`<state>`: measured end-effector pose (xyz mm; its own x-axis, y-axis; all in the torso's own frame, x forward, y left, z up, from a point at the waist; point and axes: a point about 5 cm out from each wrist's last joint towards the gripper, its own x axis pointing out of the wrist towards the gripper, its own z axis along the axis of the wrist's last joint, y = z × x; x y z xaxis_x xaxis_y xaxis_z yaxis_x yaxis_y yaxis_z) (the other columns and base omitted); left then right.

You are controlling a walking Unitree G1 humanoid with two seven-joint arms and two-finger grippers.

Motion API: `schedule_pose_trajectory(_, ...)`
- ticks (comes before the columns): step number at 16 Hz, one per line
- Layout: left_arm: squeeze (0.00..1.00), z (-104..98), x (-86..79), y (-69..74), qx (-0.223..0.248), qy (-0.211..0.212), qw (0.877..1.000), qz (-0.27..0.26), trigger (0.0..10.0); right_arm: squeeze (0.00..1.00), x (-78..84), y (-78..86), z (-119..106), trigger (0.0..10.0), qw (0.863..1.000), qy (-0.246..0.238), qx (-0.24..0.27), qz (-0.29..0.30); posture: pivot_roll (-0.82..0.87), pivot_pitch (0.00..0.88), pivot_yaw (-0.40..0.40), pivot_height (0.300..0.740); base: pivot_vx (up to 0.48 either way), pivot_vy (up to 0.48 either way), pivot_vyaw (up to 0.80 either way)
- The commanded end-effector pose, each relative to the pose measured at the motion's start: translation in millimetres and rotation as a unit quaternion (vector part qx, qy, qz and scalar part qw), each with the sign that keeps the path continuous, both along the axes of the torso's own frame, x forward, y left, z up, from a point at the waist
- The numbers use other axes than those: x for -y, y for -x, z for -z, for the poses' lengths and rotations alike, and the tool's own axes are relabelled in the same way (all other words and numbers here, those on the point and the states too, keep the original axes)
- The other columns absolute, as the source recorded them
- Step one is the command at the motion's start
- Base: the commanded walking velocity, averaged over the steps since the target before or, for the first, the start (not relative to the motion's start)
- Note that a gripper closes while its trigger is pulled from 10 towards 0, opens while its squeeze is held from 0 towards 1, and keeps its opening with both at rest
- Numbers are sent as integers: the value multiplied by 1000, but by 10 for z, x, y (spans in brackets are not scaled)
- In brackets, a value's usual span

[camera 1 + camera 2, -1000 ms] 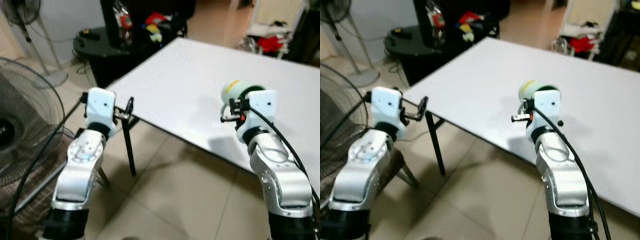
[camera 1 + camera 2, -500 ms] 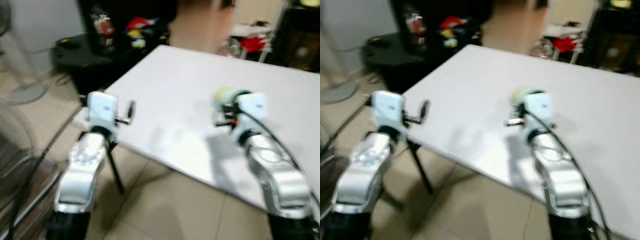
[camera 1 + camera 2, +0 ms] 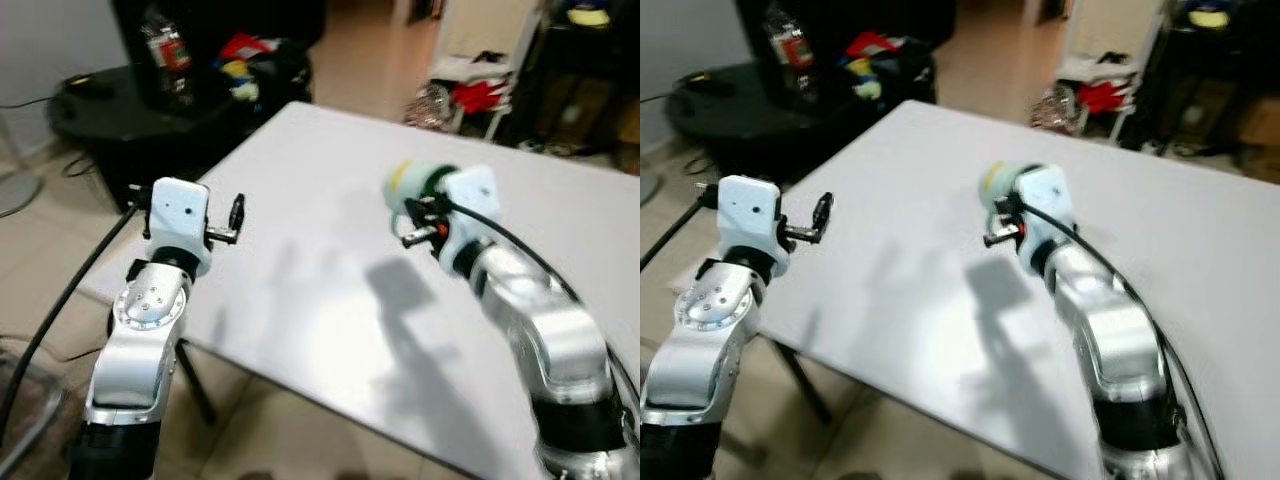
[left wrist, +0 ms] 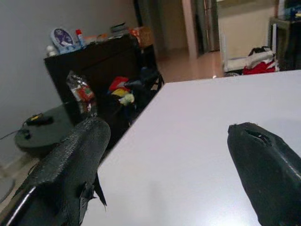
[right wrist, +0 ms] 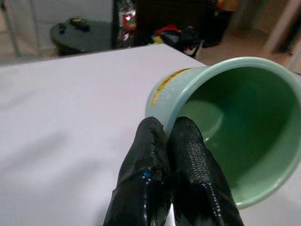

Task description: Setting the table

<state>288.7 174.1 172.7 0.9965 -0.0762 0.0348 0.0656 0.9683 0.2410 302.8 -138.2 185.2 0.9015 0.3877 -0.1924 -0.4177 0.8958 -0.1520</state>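
Cup: a pale green cup pinched by its rim in the right gripper, held tilted above the white surface.
Right gripper: fingers clamped together on the rim wall, one inside, one outside.
Left gripper: fingers spread wide, holding nothing, hovering near the surface's edge.
Key relation: the surface lies directly beneath the cup; lowering and righting it looks like the next move.
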Motion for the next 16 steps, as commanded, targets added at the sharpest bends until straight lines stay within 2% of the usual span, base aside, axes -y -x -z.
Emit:
schedule_pose_trajectory(1,0,-40,-28,0,1,-16,1000,2,10000,0,-86,-54,-29,10000,998,26,-6,-60,99,0,5,740,0,0,0)
schedule_pose_trajectory(2,0,-38,-49,-12,-8,-33,999,15,10000,0,-111,-143,-54,10000,993,60,-13,-105,99,0,8,740,0,0,0)
schedule_pose_trajectory(5,0,-43,-43,-23,-33,-66,995,70,10000,0,-95,-350,-78,10000,976,124,-28,-176,105,0,11,740,0,0,0)
schedule_pose_trajectory(6,0,-25,-33,-24,-58,-82,990,102,10000,0,-78,-443,-78,10000,965,155,-42,-206,111,0,14,740,0,0,0)
schedule_pose_trajectory(7,0,-17,-31,-25,-69,-88,987,113,10000,0,-71,-480,-84,10000,961,166,-46,-216,111,0,15,740,0,0,0)
schedule_pose_trajectory(9,0,23,-39,-4,-122,-86,976,160,10000,0,-68,-614,-80,10000,931,224,-77,-279,106,0,33,740,0,0,0)
schedule_pose_trajectory(13,0,58,-9,105,-171,-101,953,229,10000,0,-116,-760,-94,10000,911,249,-105,-310,112,0,32,740,0,0,0)
schedule_pose_trajectory(14,0,70,-1,143,-184,-101,948,240,10000,0,-141,-790,-60,10000,901,266,-113,-322,117,0,27,740,0,0,0)
schedule_pose_trajectory(15,0,77,4,163,-192,-101,945,246,10000,0,-151,-802,-42,10000,895,278,-116,-330,117,0,27,740,0,0,0)
schedule_pose_trajectory(16,0,82,9,178,-195,-102,943,250,10000,0,-165,-807,-36,10000,894,278,-118,-331,123,0,21,740,0,0,0)
